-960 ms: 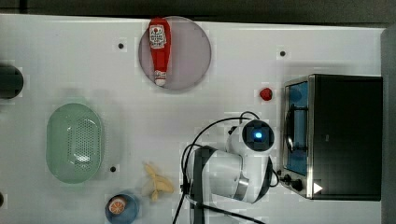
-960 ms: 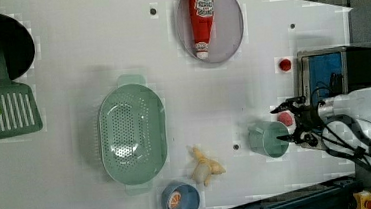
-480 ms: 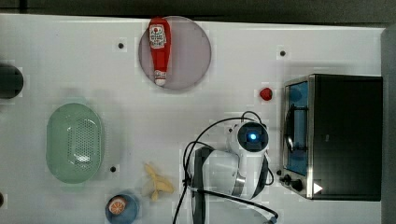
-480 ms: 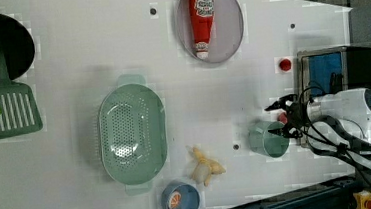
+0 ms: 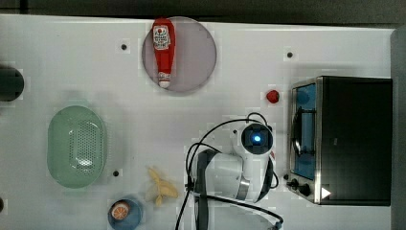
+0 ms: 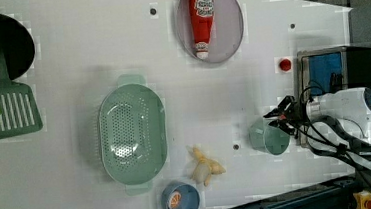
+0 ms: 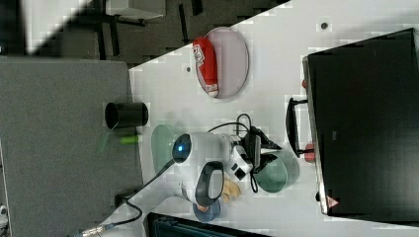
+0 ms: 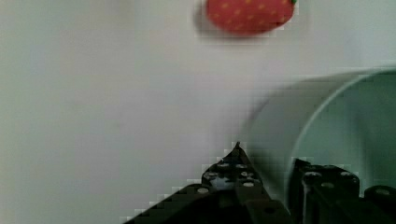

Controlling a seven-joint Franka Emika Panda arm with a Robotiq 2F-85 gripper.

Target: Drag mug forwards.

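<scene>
A: Where does the mug [image 6: 269, 136] sit, taking the toaster oven [image 6: 338, 78] as the mark?

B: Just beside the oven's front, toward the left view's lower edge; in the right view the mug [image 7: 274, 174] lies off the oven's door handle. The strawberry [image 6: 284, 65] is near the same oven front, on the far side of the mug, apart from it.

A: And the end effector [image 6: 281, 118]?

B: It is at the mug's rim. In the wrist view one finger [image 8: 232, 175] stands outside the wall and the other inside it, with the wall [image 8: 275, 140] between them. The fingers look drawn in on that wall, pinching the rim, though whether they press it fully cannot be told.

A: How will the mug handle?

B: Likely light, stiff and smooth, probably plastic. It should slide readily over the white surface [image 5: 230, 81]. A grip on one point of the rim could let it pivot or tip, so a low, steady pull would suit. The rim wall is a fair place to hold; the handle cannot be made out.

A: What do the containers hold?

B: The mug looks empty. The green perforated basket [image 6: 132, 132], well apart from the oven, is empty too. The small blue bowl [image 6: 180, 201] holds something orange. The grey plate [image 5: 179, 54] carries a ketchup bottle [image 5: 163, 46] lying on its side. A banana [image 6: 204, 166] lies loose between bowl and mug.
</scene>
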